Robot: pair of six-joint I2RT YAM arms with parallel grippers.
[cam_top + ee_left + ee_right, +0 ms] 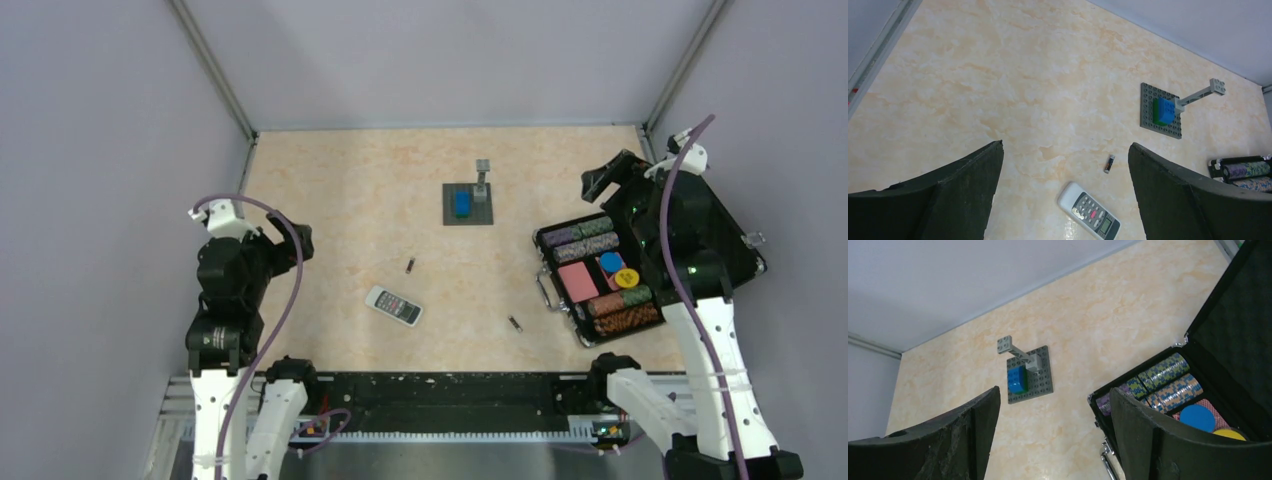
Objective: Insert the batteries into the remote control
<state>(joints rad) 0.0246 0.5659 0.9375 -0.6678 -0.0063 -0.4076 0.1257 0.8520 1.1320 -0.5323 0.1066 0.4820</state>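
Overhead we see the remote control and both batteries lying off right of the left gripper; left wrist: it's wide open, empty, remote and one battery ahead; right wrist: right gripper open, empty.

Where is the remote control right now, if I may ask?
Top view: the remote control lies left of centre, just nearer the arms than a battery.

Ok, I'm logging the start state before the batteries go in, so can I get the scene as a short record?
remote: buttons up, flat on the table
batteries: loose on the table, one just beyond the remote, one to its right, neither touching it
left hand: open, empty
right hand: open, empty, near the chip case
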